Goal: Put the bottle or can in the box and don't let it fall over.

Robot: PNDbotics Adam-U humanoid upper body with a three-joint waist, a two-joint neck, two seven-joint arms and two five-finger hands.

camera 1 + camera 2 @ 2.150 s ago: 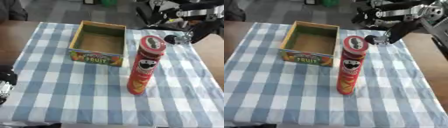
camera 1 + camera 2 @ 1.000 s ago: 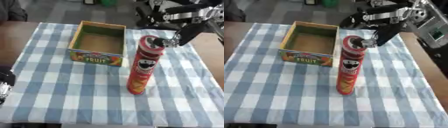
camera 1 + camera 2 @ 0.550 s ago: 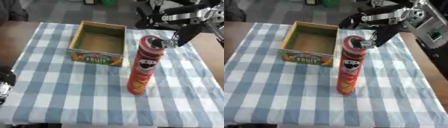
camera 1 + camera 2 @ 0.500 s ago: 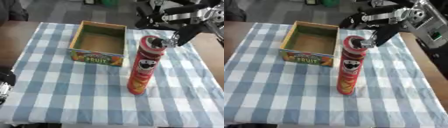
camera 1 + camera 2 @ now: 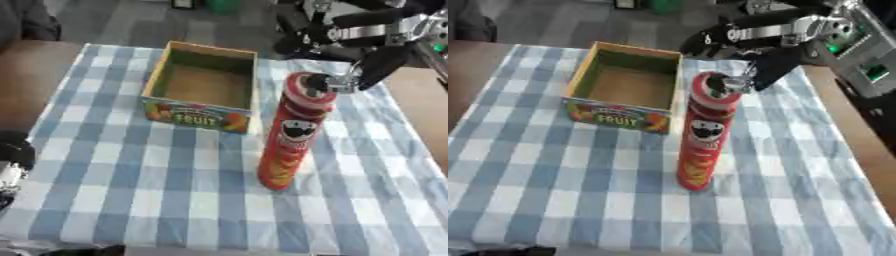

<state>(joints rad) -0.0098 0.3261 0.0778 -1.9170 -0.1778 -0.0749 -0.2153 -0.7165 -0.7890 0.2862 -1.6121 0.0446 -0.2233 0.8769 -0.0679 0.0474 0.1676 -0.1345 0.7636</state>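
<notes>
Left robot hand (image 5: 9, 167) idle at the lower-left edge, fingers unclear | fruit box (image 5: 203, 86) open-topped, empty | chip can (image 5: 294, 129) upright on checked desk (image 5: 131, 200) beside box | right robot hand (image 5: 354, 75) at can's top, closure unclear, positioned to grasp high.

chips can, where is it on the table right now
The chips can stands upright on the checked cloth, just right of the fruit box, with the right hand at its top.
</notes>
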